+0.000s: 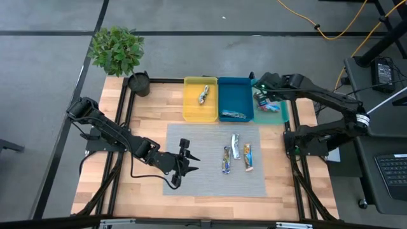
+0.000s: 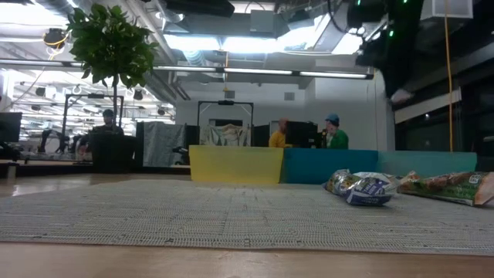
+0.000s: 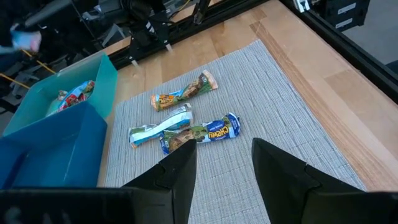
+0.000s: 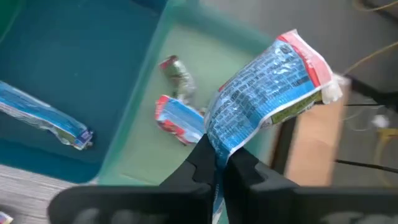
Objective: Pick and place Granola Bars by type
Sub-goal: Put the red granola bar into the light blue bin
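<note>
Right end effector (image 4: 219, 163): over the green tray (image 1: 282, 113), fingers pressed together on a red-and-blue bar (image 4: 267, 93) that stands up from them.
Left end effector (image 3: 222, 163): raised over the grey mat (image 1: 191, 184), fingers spread, holding nothing.
Green tray: two bars (image 4: 180, 119) inside.
Blue tray (image 1: 234, 97): one blue-white bar (image 4: 43, 118).
Yellow tray (image 1: 193, 102): one bar (image 1: 203, 94).
Mat: three bars (image 3: 186, 121) lying close together, near the left end effector.
Worktop (image 1: 152, 111): a potted plant (image 1: 117, 51) at its far left corner.

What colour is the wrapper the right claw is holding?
Blue with red-and-white ends, clearest in the right wrist view.
</note>
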Robot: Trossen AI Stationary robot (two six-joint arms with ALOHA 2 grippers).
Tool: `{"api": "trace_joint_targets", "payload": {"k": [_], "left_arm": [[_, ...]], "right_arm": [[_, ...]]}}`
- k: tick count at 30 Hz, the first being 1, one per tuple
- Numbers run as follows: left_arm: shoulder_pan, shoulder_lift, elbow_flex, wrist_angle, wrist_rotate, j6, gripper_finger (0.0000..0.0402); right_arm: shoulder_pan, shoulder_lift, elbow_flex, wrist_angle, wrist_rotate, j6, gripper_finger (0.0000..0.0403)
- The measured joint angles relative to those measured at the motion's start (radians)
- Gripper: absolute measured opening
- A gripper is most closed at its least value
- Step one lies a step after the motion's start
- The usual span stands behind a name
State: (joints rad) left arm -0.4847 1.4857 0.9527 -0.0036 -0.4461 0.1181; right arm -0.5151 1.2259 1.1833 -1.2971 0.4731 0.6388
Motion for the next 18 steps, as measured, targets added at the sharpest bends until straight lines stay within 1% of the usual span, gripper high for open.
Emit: {"api": "trace_joint_targets", "payload": {"k": [5,8,12,16,18], "left_arm": [[0.0,0.0,0.0,0.0,0.0,-0.001,0.0148],[0.0,0.0,0.0,0.0,0.0,-0.001,0.0148],[0.0,0.0,0.0,0.0,0.0,-0.001,0.0148],[0.0,0.0,0.0,0.0,0.005,-0.003,0.0148],[0.0,0.0,0.0,0.0,0.005,-0.004,0.0148]], "right_arm": [[-0.063,0.0,-0.131,0.199,-0.08,-0.074,0.0034],[-0.101,0.001,-0.194,0.276,-0.118,-0.1,0.0033],[-0.149,0.001,-0.248,0.318,-0.135,-0.124,0.0013],[-0.189,0.001,-0.28,0.321,-0.137,-0.126,0.0014],[-0.207,0.001,-0.294,0.321,-0.137,-0.128,0.0025]]}}
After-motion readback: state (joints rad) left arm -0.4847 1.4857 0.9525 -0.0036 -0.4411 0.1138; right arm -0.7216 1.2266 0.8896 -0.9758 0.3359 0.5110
